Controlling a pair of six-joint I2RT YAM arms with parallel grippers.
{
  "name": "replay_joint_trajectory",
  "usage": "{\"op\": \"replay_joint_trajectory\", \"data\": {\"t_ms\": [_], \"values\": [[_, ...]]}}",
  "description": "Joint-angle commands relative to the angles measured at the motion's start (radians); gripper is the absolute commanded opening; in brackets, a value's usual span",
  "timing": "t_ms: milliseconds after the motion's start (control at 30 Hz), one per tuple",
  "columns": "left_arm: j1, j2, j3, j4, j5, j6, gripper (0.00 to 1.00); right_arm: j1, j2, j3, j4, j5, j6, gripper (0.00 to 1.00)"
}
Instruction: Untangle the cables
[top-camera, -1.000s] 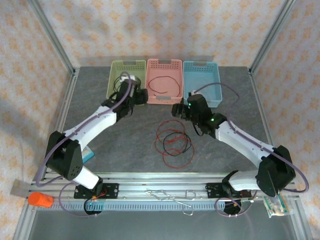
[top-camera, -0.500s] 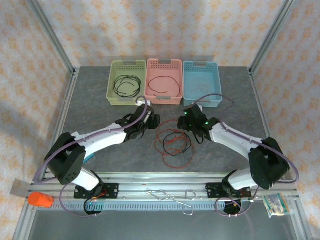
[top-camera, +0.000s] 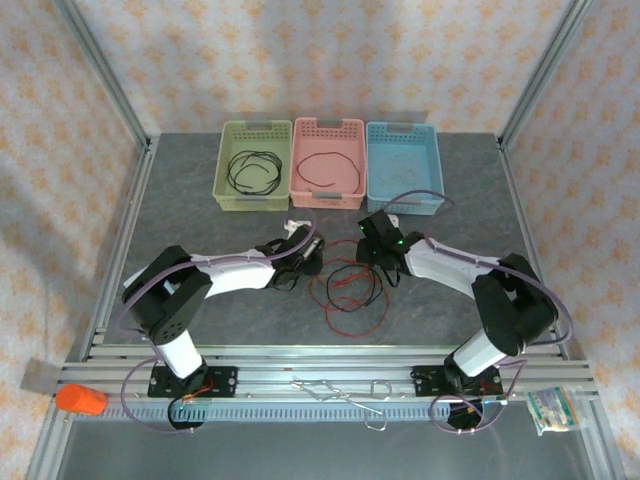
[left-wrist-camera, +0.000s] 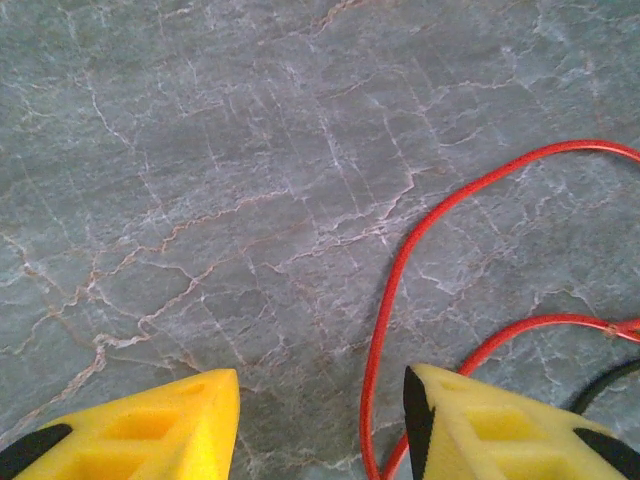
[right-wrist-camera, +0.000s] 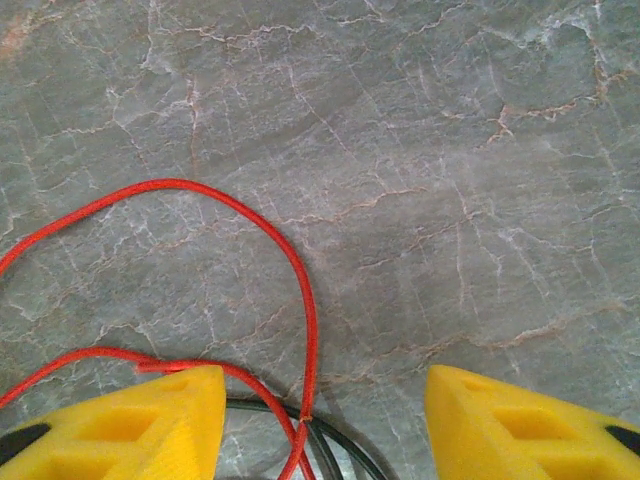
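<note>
Both jaws apart, empty: left pincer (left-wrist-camera: 318, 385), right pincer (right-wrist-camera: 325, 385), low over table (left-wrist-camera: 200, 150). Red cable (left-wrist-camera: 395, 290) on table crosses each gap. Risk: nipping black cable (right-wrist-camera: 335, 445) too, dragging tangle tighter.

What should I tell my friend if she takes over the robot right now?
Left gripper: fingers open, holding nothing, low over the table beside the tangled red cable.
Right gripper: fingers open, holding nothing, above where the tangled black cable meets the red.
Done: coiled black cable in the green basket, coiled red cable in the pink basket, faint pale cable in the blue basket.
Left: separate the red and black tangle on the table.
</note>
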Motion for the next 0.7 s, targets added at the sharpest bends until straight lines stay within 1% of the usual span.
{"op": "replay_joint_trajectory", "data": {"t_ms": [0, 400, 667], "values": [[-0.013, 0.035, 0.049, -0.024, 0.007, 0.002, 0.46, 0.004, 0.011, 0.029, -0.028, 0.044, -0.011, 0.53], [-0.017, 0.113, 0.089, -0.046, 0.012, 0.01, 0.38, 0.004, 0.005, 0.023, -0.028, 0.047, -0.011, 0.5], [-0.018, 0.134, 0.098, -0.057, -0.008, 0.008, 0.27, 0.006, -0.016, 0.015, -0.023, 0.041, -0.015, 0.5]]}}
